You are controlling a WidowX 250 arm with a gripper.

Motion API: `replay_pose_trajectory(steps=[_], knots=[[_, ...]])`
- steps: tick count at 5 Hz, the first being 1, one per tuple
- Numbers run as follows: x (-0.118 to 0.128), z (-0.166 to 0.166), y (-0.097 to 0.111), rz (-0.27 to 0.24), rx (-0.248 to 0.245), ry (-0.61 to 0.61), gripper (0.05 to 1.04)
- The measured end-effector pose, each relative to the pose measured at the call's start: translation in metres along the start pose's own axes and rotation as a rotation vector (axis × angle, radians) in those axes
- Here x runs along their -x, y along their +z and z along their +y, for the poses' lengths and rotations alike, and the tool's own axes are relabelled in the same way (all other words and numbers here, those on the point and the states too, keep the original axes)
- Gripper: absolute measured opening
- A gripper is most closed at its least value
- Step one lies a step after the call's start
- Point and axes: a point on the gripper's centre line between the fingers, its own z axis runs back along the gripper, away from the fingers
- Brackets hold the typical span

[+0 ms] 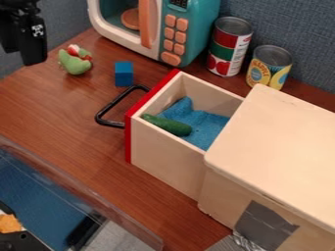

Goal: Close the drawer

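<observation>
- At upper left, gripper; whether its jaws are clenched or released, cannot tell.
- Right of and below the jaws, open drawer, cucumber inside.
- Near the jaws, green toy.

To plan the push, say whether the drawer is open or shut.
Open: the drawer juts out of the wooden box, baring the blue cloth inside.

Tool, microwave and box edge-cropped, back of drawer hidden.
</observation>
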Motion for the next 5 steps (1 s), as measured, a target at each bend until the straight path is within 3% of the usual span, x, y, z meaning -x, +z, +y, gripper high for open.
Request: replay_pose_trajectory(steps=[1, 2, 3, 4, 5], knots=[[0.000, 0.002, -0.008, 0.018, 0.019, -0.006, 0.999], [-0.005, 0.021, -0.021, 0.016, -0.053, -0.116, 0.999], [-0.018, 0.031, -0.041, 0.047, -0.127, -0.350, 0.999], [-0.030, 0.032, -0.057, 0.045, -0.167, -0.598, 0.999], [-0.041, 0.023, -0.072, 0.043, -0.157, -0.848, 0.999]])
